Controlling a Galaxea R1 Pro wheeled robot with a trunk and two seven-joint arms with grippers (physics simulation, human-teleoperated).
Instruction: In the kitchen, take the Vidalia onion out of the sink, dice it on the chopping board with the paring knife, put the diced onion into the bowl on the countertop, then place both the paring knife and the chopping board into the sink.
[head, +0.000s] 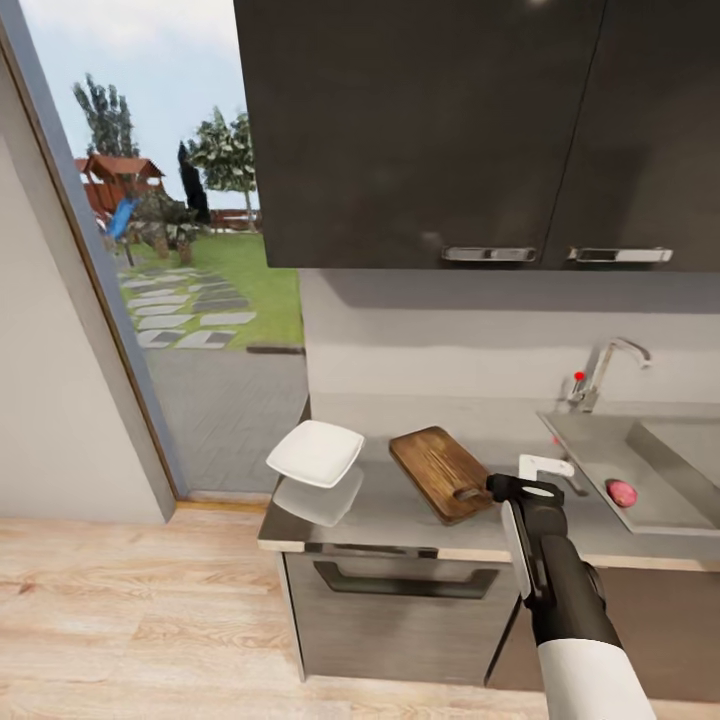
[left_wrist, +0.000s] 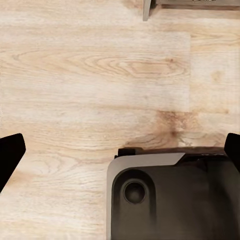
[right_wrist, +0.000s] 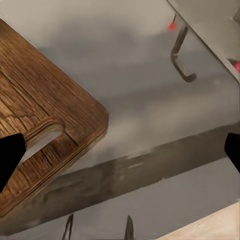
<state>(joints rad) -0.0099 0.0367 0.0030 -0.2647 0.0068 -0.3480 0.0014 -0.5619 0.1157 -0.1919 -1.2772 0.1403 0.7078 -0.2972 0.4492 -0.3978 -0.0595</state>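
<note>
The brown chopping board (head: 440, 472) lies on the grey countertop (head: 400, 505), its slot handle toward the front edge. The white bowl (head: 315, 452) sits left of it near the counter's end. The pinkish onion (head: 621, 492) rests in the sink (head: 690, 445) at the right, below the chrome tap (head: 603, 372). My right gripper (head: 545, 470) hovers open over the counter between board and sink. In the right wrist view the board's handle corner (right_wrist: 47, 130) lies close under that open gripper (right_wrist: 120, 155). My left gripper (left_wrist: 120, 155) hangs open over the floor. I cannot make out the paring knife.
Dark wall cabinets (head: 450, 130) hang above the counter, and a dark handle-fronted unit (head: 400, 600) stands below it. A tall window (head: 170, 250) onto a garden is at the left. Light wood floor (head: 130, 620) spreads in front. The robot's dark base (left_wrist: 165, 195) is below the left gripper.
</note>
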